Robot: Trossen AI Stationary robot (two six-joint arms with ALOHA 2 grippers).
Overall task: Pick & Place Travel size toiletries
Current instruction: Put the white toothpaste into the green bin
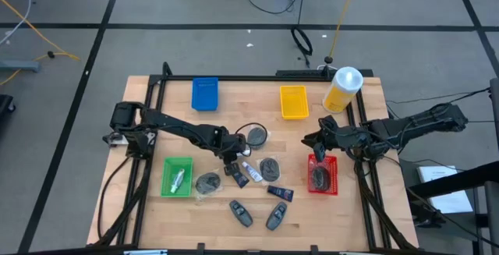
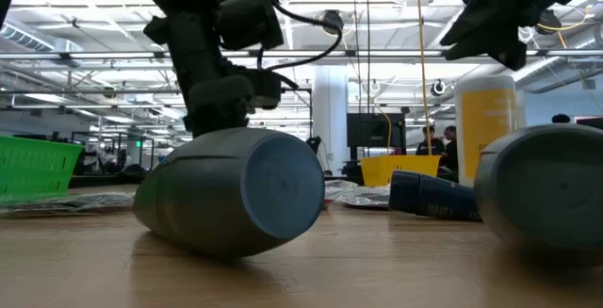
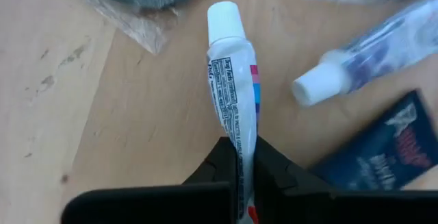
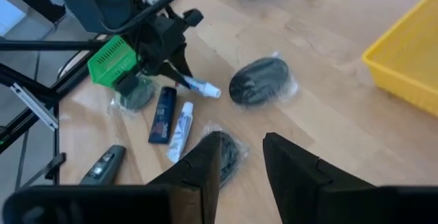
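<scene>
Left wrist view: grasp step, left end effector (image 3: 245,157) pinching a small white tube (image 3: 233,80) by its flat tail end, cap pointing away from the fingers.
Tube still lies on the desk (image 3: 123,128); second white tube (image 3: 369,59) and dark-blue mini tube (image 3: 383,148) lie just beside. Next: carry to a tray, likely the green tray (image 1: 178,176). Right end effector (image 4: 241,157) hovers part-spread, holding nothing.
</scene>
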